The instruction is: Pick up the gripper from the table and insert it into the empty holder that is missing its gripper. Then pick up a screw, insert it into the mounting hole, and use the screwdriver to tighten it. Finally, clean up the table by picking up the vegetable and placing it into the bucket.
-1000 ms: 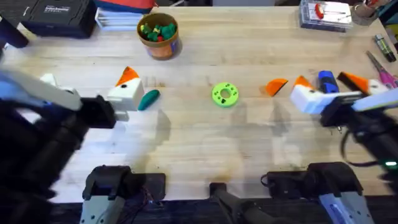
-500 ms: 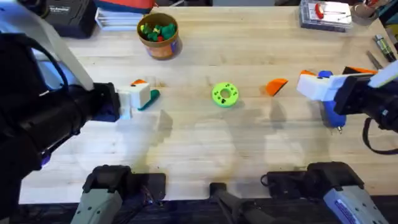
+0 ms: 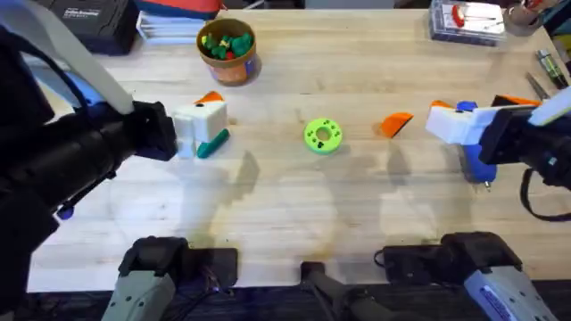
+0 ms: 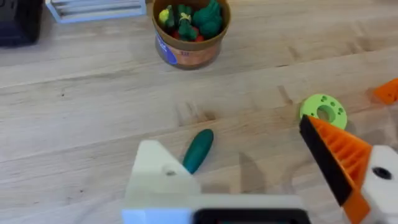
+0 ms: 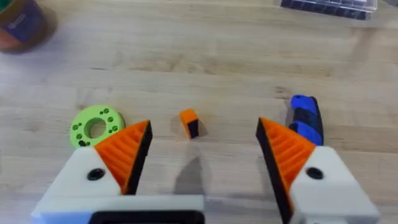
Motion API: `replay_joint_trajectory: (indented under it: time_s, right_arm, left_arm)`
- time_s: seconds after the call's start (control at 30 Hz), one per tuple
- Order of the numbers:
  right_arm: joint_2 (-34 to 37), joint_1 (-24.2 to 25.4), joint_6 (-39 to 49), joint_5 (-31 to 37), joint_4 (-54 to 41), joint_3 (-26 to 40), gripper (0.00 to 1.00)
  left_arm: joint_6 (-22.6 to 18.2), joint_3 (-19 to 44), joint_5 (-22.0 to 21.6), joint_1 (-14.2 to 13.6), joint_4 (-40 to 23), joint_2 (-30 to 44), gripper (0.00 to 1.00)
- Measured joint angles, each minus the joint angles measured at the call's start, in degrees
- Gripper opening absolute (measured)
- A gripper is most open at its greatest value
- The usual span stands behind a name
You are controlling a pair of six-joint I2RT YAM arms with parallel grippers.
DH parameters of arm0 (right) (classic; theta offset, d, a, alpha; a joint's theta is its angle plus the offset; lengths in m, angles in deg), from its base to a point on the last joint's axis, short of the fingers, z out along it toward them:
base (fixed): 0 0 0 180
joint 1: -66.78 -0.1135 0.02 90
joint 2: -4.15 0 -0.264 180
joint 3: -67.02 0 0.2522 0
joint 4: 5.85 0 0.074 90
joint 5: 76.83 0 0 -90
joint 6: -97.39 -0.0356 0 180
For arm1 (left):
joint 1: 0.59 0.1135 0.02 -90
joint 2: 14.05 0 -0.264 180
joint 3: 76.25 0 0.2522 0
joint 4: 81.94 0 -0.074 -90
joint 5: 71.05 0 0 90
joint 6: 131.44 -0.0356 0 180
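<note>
The loose orange gripper (image 3: 396,123) lies on the table right of centre, seen too as a small orange piece (image 5: 189,122) just ahead of my right gripper (image 5: 204,127). That gripper (image 3: 473,109) is open, with orange pads on both fingers. The blue screwdriver (image 3: 477,160) lies beneath it (image 5: 306,118). My left gripper (image 3: 203,129) is open; one side is the bare white holder (image 4: 158,174), the other carries an orange pad. The dark green vegetable (image 4: 198,149) lies between its fingers (image 3: 214,143). The bucket (image 3: 227,49) stands at the back, holding toy pieces (image 4: 189,28).
A bright green disc with holes (image 3: 322,135) lies at the table's centre. A black case (image 3: 85,22) and stacked sheets (image 3: 178,18) sit at the back left. A clear box (image 3: 468,20) and hand tools (image 3: 549,89) occupy the back right.
The left gripper has shifted right and toward the back, ending over the vegetable. The right gripper moved a little to the right a second ago and has held still since.
</note>
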Motion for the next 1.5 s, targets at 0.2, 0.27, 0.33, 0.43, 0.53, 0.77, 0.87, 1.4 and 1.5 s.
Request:
replay_joint_trajectory:
  time_s: [0.2, 0.27, 0.33, 0.43, 0.53, 0.77, 0.87, 1.4, 1.5]
  right_arm:
    - [0.0, 0.0, 0.0, 0.0, 0.0, 0.0, 0.994]
    - [0.0, 0.0, 0.0, 0.0, 0.0, 0.0, 0.994]
    - [0.0, 0.0, 0.0, 0.0, 0.0, 0.0, 0.994]
    - [0.0, 0.0, 0.0, 0.0, 0.0, 0.0, 0.994]
    - [0.0, 0.0, 0.0, 0.0, 0.0, 0.0, 0.994]
    - [0.0, 0.0, 0.0, 0.0, 0.0, 0.0, 0.993]
    - [0.0, 0.0, 0.0, 0.0, 0.0, 0.0, 0.994]
    - [0.0, 0.0, 0.0, 0.0, 0.0, 0.0, 0.993]
    - [0.0, 0.0, 0.0, 0.0, 0.0, 0.0, 0.994]
  left_arm:
    - [0.1, 0.0, 1.3, 0.0, 0.2, 0.0, 0.985]
    - [0.1, 0.0, 1.8, 0.0, 3.6, 0.0, 0.985]
    - [0.1, -0.1, 2.9, 0.0, 8.1, 0.3, 0.985]
    - [-0.5, -1.6, 5.8, -0.1, 16.4, 1.0, 0.985]
    - [-1.1, -7.0, 8.4, -2.1, 26.3, 0.7, 0.985]
    - [-1.7, -26.4, 11.5, -9.7, 45.4, -9.7, 0.985]
    - [-1.6, -32.6, 11.8, -12.4, 47.3, -17.4, 0.985]
    - [1.7, -47.0, 13.0, -15.9, 44.6, -34.4, 0.985]
    - [1.9, -47.0, 13.3, -16.1, 44.6, -34.4, 0.985]
